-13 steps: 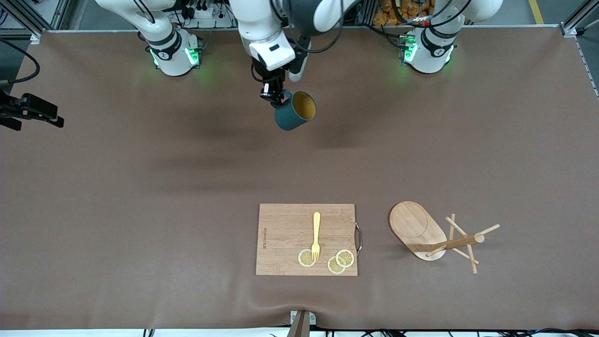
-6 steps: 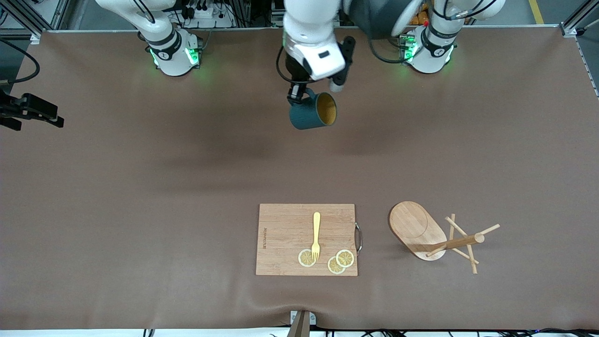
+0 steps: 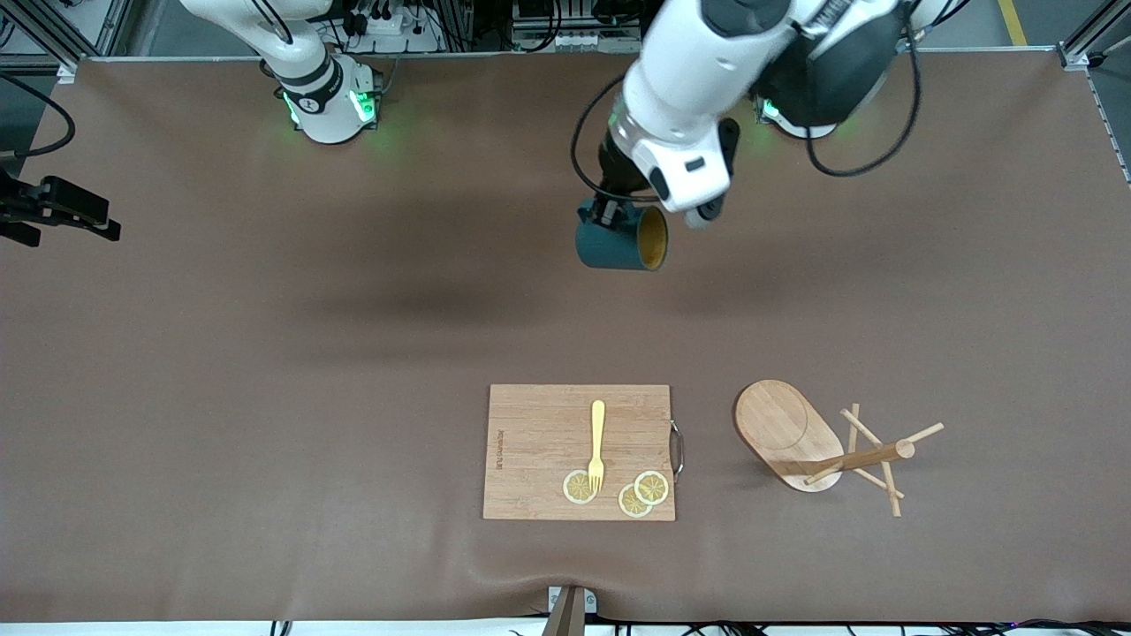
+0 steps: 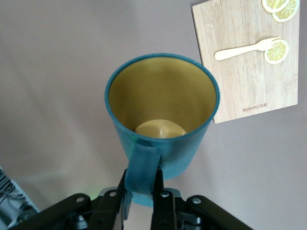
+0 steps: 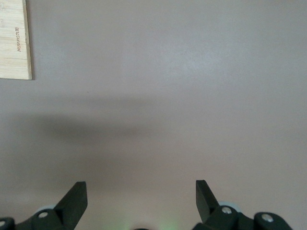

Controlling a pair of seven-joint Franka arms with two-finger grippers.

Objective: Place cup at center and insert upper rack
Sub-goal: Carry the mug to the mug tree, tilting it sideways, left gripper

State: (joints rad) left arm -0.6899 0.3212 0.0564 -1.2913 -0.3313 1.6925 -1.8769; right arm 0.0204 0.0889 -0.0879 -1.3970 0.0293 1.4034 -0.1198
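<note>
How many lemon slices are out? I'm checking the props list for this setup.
3, all on the cutting board at its edge nearest the front camera: one under the fork's tines, two overlapping beside it. None seem hidden.

i see a bamboo board [image 3: 579, 451] on the brown mat [image 3: 265, 397], on the camera-side half, metal handle [image 3: 678, 450] on its edge toward the left arm's end. a yellow fork [image 3: 597, 444] lies on it, tines on one lemon slice [image 3: 579, 487]; two more overlapping slices [image 3: 643, 494] sit just beside.
</note>
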